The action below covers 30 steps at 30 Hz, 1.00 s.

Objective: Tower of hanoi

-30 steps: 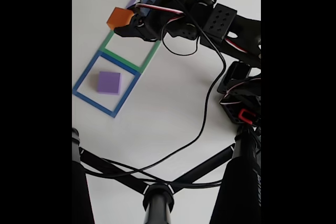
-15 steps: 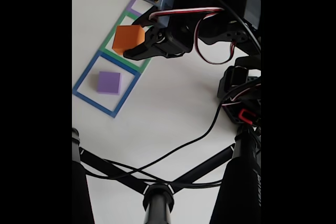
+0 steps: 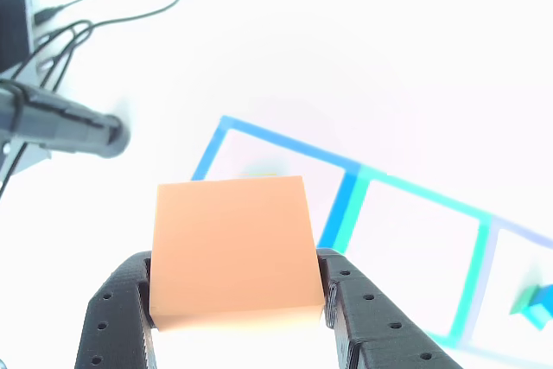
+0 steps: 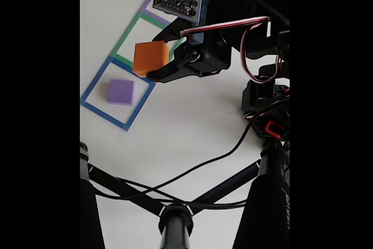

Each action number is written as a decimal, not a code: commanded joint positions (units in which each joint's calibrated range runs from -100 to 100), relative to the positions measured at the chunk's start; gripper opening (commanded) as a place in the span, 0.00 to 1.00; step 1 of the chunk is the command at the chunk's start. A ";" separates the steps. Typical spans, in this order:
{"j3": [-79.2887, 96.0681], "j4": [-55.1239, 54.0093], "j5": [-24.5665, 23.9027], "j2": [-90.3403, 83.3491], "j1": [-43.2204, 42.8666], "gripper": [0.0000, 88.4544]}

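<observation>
Orange block (image 4: 151,58): pinched between the gripper (image 4: 156,68) jaws, held above the white surface (image 4: 186,126), upper left of the fixed view. Purple slab (image 4: 121,92): flat inside the blue outline (image 4: 93,80), left of frame.

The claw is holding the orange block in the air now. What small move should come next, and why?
Probably carry the orange block a little further toward the purple slab, then lower it. The claw grips the block on both sides, held above the table near the edge of the blue outline, and the slab lies flat inside that outline with nothing on top.
</observation>
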 commanded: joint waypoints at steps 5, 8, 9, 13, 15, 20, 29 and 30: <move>22.43 -22.45 0.00 -3.90 -0.75 0.12; 32.07 -33.54 0.00 -3.42 -0.75 0.12; 35.79 -38.40 0.00 -3.09 -0.75 0.12; 48.61 -56.78 0.00 -0.03 -0.95 0.13; 52.98 -64.63 0.00 2.64 -1.23 0.13; 58.16 -78.97 0.00 10.47 -2.29 0.13; 58.70 -96.70 0.00 26.22 -0.27 0.13; 58.70 -98.07 0.00 27.59 -0.18 0.13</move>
